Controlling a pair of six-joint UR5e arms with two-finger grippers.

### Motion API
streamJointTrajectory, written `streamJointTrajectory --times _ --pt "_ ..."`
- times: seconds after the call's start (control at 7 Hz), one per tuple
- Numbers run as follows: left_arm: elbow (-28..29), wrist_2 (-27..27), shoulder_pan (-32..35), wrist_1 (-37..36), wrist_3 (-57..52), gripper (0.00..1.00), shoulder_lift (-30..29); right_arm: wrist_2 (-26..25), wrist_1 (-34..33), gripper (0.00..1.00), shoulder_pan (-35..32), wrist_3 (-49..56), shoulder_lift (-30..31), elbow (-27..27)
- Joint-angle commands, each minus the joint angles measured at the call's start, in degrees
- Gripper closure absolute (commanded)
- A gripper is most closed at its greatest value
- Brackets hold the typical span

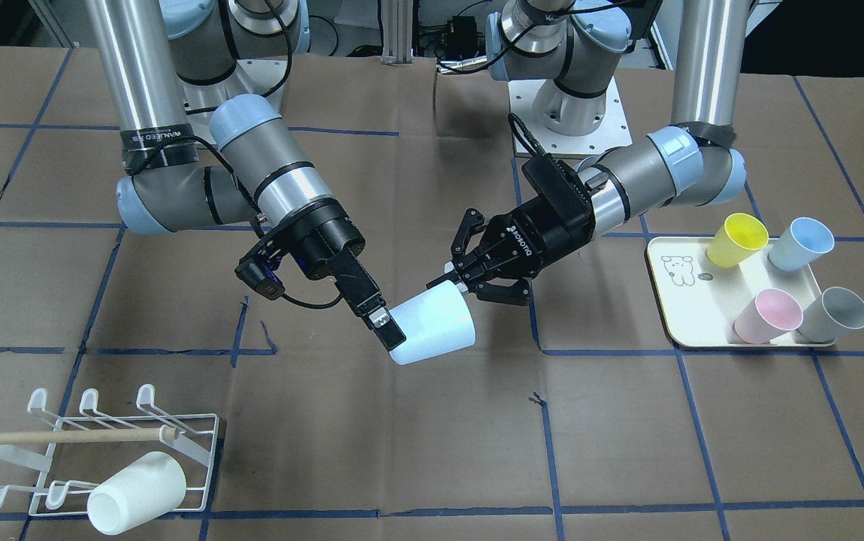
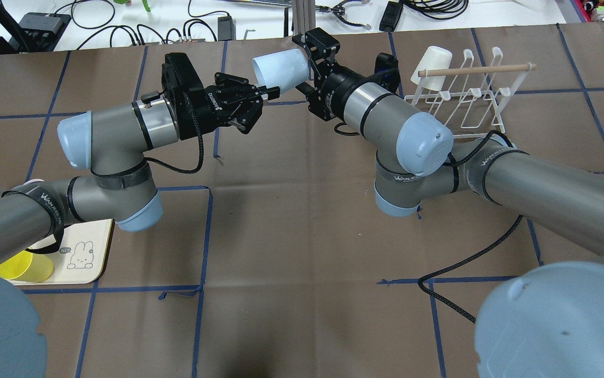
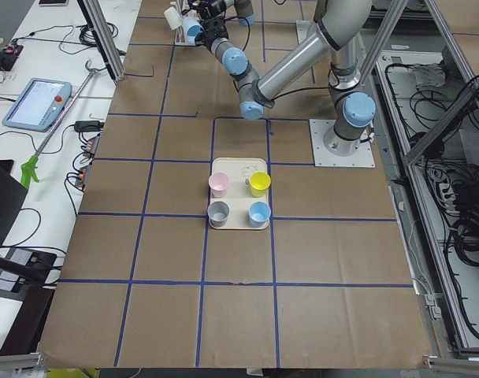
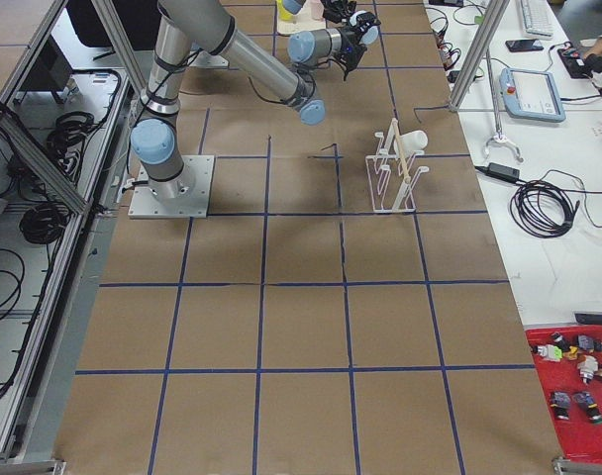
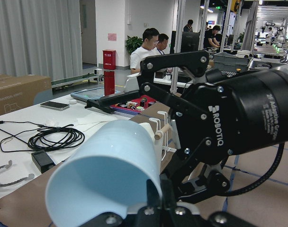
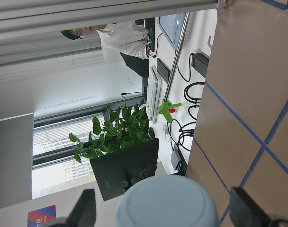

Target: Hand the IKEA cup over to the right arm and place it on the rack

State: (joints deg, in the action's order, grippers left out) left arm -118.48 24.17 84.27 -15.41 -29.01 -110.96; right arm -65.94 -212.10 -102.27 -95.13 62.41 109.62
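Pinching the rim of the pale blue cup [image 2: 280, 68], the left tool [image 2: 271, 93] holds it aloft over the tabletop [image 2: 291, 220]; the right tool [image 6: 165, 201] straddles its closed end, jaws wide, gaps either side. Likely light, stiff, smooth plastic: grip across the tapered body, squarely, lest it slip. The rack [image 2: 470, 105] stands rightmost, a white cup [image 2: 432, 65] on it.

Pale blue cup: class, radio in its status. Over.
Left tool shut on pale blue plastic cup, at rim. Right tool open, straddling its base. White wire rack holds one white cup.
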Motion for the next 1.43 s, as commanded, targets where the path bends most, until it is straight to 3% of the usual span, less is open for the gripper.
streamJointTrajectory --times 0.0,0.29,0.71,1.0,1.14,1.29 --pt "0.0 0.0 0.0 -0.1 0.0 0.98 0.0 -0.2 0.0 0.01 -1.4 -0.4 -0.4 -1.2" --pt "0.0 -0.1 0.0 -0.1 0.0 0.98 0.1 -0.2 -0.1 0.03 -1.8 -0.5 -1.3 -1.3" --pt "0.0 0.0 0.0 -0.1 0.1 0.97 0.2 0.0 -0.2 0.41 -1.8 -0.2 -1.3 -1.3" --pt "0.1 0.0 0.0 -0.1 0.7 0.96 0.3 0.1 -0.2 0.53 -1.7 -0.2 -1.3 -1.3" --pt "0.2 0.0 -0.1 -0.1 0.7 0.86 0.4 0.2 -0.2 0.53 -1.7 -0.2 -1.2 -1.3" --pt "0.3 0.0 -0.1 0.0 1.3 0.67 0.5 0.2 -0.2 0.54 -1.7 -0.2 -1.2 -1.3"
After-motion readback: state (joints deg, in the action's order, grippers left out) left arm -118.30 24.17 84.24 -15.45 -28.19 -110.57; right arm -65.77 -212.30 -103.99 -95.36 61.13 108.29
